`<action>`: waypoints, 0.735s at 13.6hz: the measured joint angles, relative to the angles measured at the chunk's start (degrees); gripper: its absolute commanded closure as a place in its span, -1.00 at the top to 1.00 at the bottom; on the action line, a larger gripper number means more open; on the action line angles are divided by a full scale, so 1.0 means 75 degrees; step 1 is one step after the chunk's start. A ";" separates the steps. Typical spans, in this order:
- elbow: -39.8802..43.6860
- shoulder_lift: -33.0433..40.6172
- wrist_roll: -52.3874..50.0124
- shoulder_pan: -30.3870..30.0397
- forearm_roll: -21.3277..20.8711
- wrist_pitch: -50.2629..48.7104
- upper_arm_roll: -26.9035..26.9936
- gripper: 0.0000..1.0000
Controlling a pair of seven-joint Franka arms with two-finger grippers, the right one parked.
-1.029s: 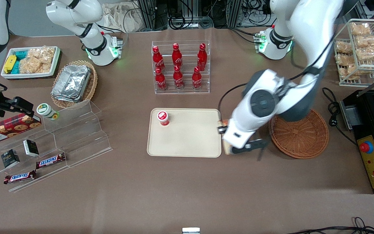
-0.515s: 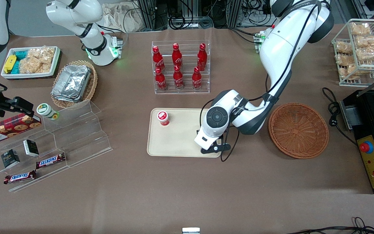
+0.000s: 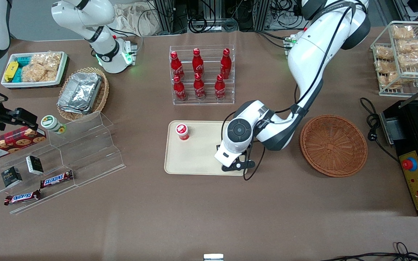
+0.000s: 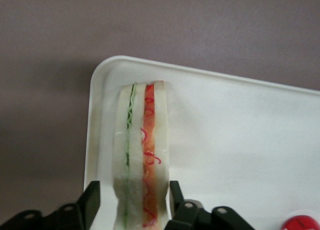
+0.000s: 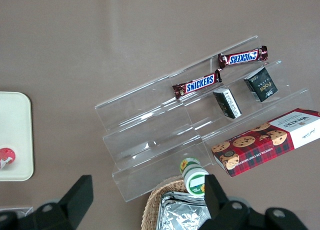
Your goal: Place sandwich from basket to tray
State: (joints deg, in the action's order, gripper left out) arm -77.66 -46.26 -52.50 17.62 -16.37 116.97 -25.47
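The tool (image 4: 131, 202) has let go of the sandwich (image 4: 140, 155) on a rounded corner of the tray (image 3: 201, 152), just inside its low rim nearest the basket (image 3: 333, 145). Bare tray floor spreads toward a red-capped bottle (image 3: 182, 131). Pale bread shows green and red filling lines.

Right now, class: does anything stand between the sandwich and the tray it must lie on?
Nothing visible does. The tool has let go of the sandwich on a corner of the tray, its fingers on either side of the bread. The red-capped bottle stands on the tray well apart, toward the parked arm's end.
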 measured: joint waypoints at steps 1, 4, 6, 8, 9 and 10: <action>0.0103 0.0129 -0.0005 -0.0059 -0.0006 -0.0068 0.0035 1.00; 0.0292 0.1008 0.0008 -0.0653 0.0023 -0.1068 0.0051 1.00; 0.0188 0.1871 0.0088 -0.1135 0.0219 -0.1653 0.0042 1.00; -0.0636 0.2868 0.0292 -0.1569 0.0394 -0.1681 0.0028 1.00; -0.1356 0.3439 0.0567 -0.1799 0.0595 -0.1426 0.0005 1.00; -0.2160 0.4039 0.0993 -0.2028 0.0898 -0.1132 -0.0004 1.00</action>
State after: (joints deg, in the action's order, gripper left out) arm -93.86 -15.97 -45.05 2.41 -9.64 108.48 -25.50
